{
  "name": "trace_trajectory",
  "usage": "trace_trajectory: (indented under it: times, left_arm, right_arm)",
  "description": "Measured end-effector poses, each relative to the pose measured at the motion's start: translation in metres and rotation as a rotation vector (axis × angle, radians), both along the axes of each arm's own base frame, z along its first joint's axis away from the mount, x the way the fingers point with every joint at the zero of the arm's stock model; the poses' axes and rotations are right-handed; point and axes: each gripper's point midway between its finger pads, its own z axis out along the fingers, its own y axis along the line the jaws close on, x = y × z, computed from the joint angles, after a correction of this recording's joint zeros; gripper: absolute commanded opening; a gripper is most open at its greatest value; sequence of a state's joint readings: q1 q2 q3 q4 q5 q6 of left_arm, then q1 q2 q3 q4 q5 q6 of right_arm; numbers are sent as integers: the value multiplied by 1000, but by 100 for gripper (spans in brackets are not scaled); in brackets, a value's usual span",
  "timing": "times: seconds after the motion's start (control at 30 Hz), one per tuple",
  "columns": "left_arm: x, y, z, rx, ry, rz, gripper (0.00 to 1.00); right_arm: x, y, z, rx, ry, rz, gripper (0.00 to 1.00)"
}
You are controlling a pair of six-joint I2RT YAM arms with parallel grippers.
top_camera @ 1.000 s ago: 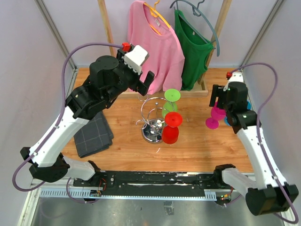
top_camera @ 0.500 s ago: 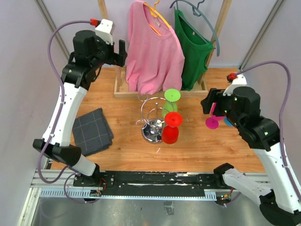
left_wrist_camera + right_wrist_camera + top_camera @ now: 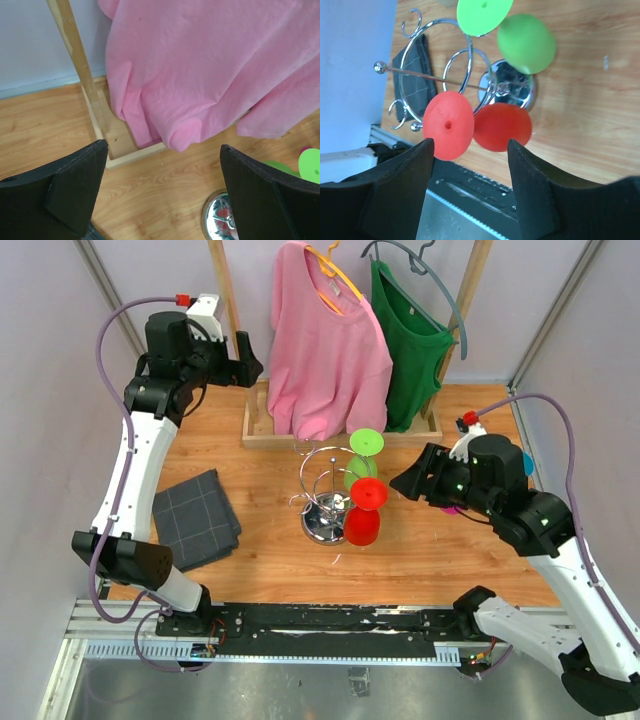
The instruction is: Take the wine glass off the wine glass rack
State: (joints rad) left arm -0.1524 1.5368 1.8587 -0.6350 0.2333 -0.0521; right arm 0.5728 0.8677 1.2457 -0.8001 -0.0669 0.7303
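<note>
At the centre of the wooden table, the shiny chrome wire wine glass rack carries a red plastic wine glass and a green one, hung upside down. The right gripper is spread and empty just beside them; the left gripper is spread wide, well apart. The red stem is best pinched between foot and bowl, then drawn outward along the wire loop.

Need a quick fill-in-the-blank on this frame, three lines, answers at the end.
1. The wine glass rack carries a green glass and a ___ one.
2. The right gripper points at the rack and holds ___.
3. The pink shirt fills about a third of the ___ wrist camera's view.
Missing words: red; nothing; left.
</note>
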Motion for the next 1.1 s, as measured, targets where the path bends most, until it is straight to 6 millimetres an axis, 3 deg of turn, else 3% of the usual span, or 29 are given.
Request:
trace_trajectory:
  times: [0.23,0.53,1.1]
  left_arm:
    - [-3,-3,-8,-12,21,-16,99]
    - [-6,-6,-16,-21,43,-31,99]
    - [-7,-8,-24,-19,62,-44,99]
  right_arm:
    - [-6,23,-21,102,103,51,53]
    - [-10,32,-40,192,142,47,42]
    - [-9,41,-27,310,108,52,21]
